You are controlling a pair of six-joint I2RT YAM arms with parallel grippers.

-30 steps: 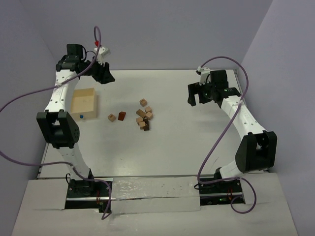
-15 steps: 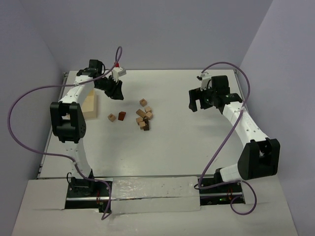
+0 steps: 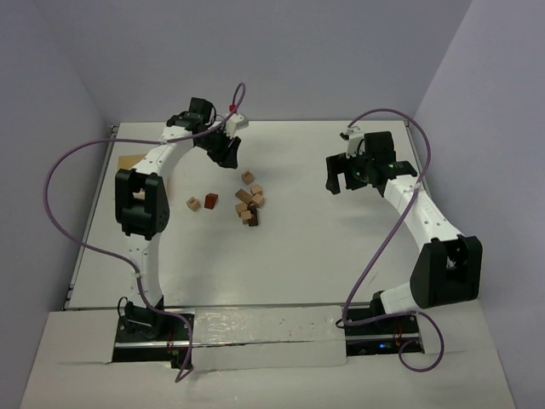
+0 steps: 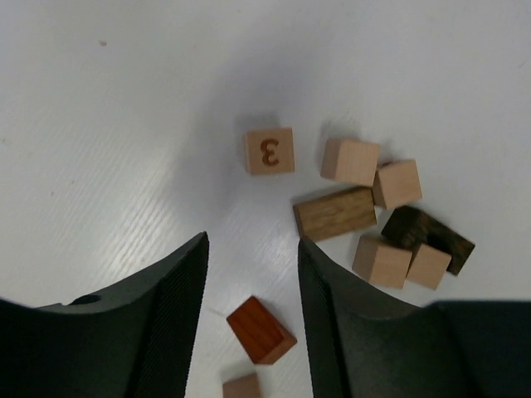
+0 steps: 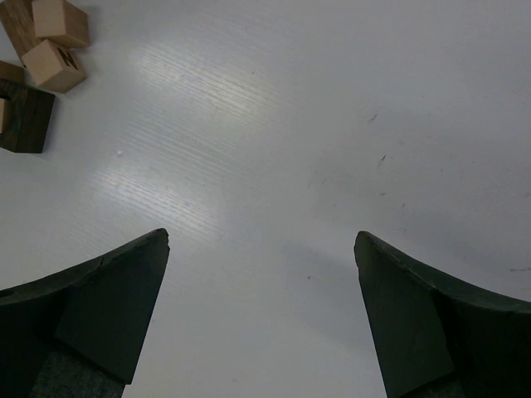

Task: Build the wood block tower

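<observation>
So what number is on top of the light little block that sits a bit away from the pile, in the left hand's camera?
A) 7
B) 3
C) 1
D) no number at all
B: in the left wrist view the pale block lies flat on the table with a brown 3 printed on its top face.

Wooden blocks (image 4: 381,260), nine visible: six pale tan cubes (image 4: 350,161), one mid-brown oblong (image 4: 334,213), one dark brown block (image 4: 427,239), one orange-red block (image 4: 261,330). Tray (image 3: 128,160): one, partly hidden. Robot arms (image 3: 140,204): two. End effectors (image 4: 253,249): two.
</observation>
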